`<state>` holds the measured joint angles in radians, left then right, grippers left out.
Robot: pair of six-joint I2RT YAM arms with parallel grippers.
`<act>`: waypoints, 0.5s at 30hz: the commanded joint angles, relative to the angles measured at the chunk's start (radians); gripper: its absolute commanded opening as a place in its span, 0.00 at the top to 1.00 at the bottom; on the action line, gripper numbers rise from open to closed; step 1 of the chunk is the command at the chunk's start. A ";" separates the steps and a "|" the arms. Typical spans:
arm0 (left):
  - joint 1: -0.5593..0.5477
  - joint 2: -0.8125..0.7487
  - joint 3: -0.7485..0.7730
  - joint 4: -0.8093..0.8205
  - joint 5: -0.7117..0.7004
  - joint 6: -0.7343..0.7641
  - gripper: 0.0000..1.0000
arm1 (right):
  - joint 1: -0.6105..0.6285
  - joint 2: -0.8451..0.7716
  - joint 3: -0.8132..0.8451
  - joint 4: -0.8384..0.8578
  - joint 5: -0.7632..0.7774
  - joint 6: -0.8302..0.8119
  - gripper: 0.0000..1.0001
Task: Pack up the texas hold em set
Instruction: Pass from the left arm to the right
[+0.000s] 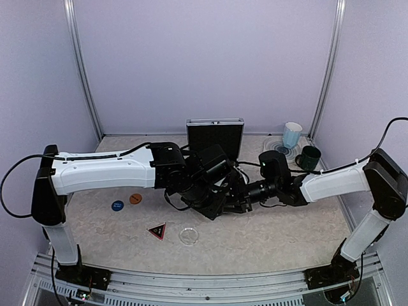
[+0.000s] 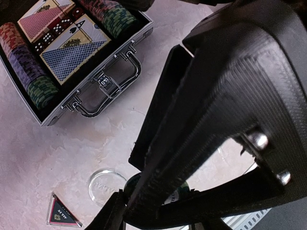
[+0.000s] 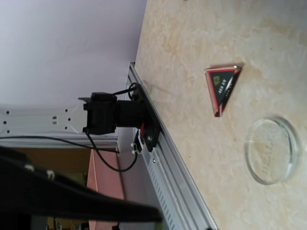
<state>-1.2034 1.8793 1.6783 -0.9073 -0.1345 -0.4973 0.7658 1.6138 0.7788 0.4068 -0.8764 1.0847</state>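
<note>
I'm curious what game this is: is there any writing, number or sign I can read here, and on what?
Black triangle: white lettering, too blurred to read.
Clear disc: faint raised letters, unreadable.
Blue disc, orange disc: white marks, too small.
Blue card deck: a black spade sign; no readable words.

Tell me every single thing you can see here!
Small silver aluminium briefcase: one, black-lined, open, in the middle.
Poker chip rows: two, red, purple, green, inside briefcase.
Card decks: two, blue and red, between chip rows.
Dark red dice: one row, between decks.
Flat round discs: two, blue and orange, left side.
Triangle marker: one, black with red edge, near front.
Clear round disc: one, see-through, beside triangle.
Mugs: two, light blue and dark green, back right.
Round swirled coaster: one, grey-blue, by mugs.
Robot arms: two, white and black, meeting centrally.
</note>
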 commanded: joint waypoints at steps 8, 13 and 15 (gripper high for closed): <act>-0.010 0.015 0.026 -0.006 0.008 -0.003 0.59 | 0.017 0.005 -0.015 0.064 -0.072 -0.017 0.74; -0.010 0.014 0.029 -0.011 -0.002 -0.004 0.59 | 0.024 0.013 -0.011 0.061 -0.086 -0.021 0.85; -0.010 0.013 0.029 -0.011 -0.004 -0.005 0.59 | 0.028 0.015 -0.006 0.044 -0.089 -0.033 0.86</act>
<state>-1.2079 1.8793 1.6783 -0.9138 -0.1314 -0.4973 0.7723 1.6199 0.7712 0.4389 -0.9211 1.0672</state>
